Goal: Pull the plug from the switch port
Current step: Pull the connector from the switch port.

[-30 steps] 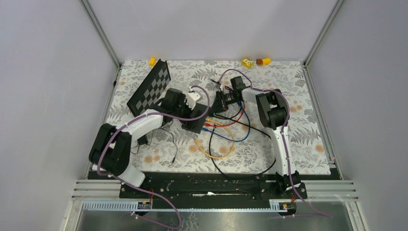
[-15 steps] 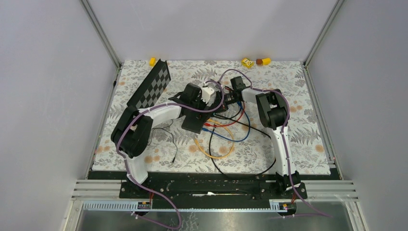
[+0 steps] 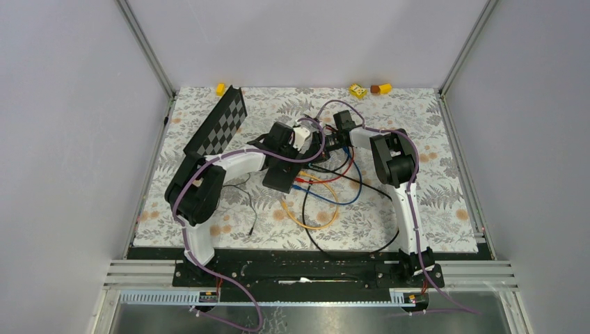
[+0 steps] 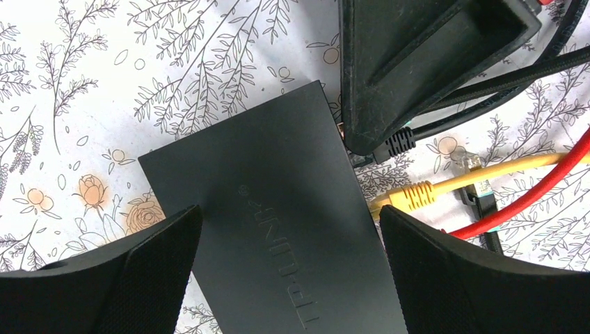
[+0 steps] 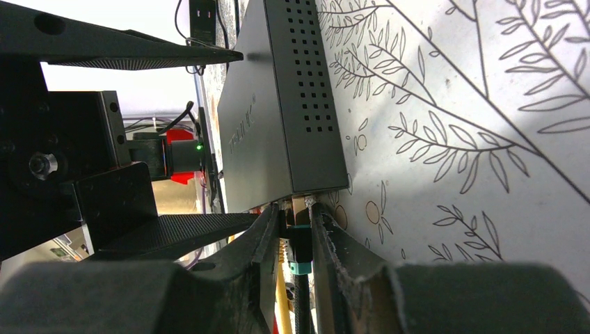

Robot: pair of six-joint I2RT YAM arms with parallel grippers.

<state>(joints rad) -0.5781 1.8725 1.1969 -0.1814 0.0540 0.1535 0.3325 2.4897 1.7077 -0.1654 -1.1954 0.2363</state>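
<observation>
As we read it, plug (image 5: 300, 247): seated in switch (image 4: 278, 209) port
right gripper (image 5: 296, 212): clenched on plug, ready to pull
left gripper (image 4: 290, 209): spread wide astride switch, likely bracing

Switch (image 4: 278, 209): near end cut off at bottom edge of left wrist view; port row hidden under right gripper (image 5: 298, 217); partly covered by left arm (image 3: 229, 163) from above.
Plug (image 5: 299, 254): seating in port too dark to tell; cable lost past bottom edge.
Small yellow items (image 3: 358, 90) at far edge: too small to identify.
</observation>
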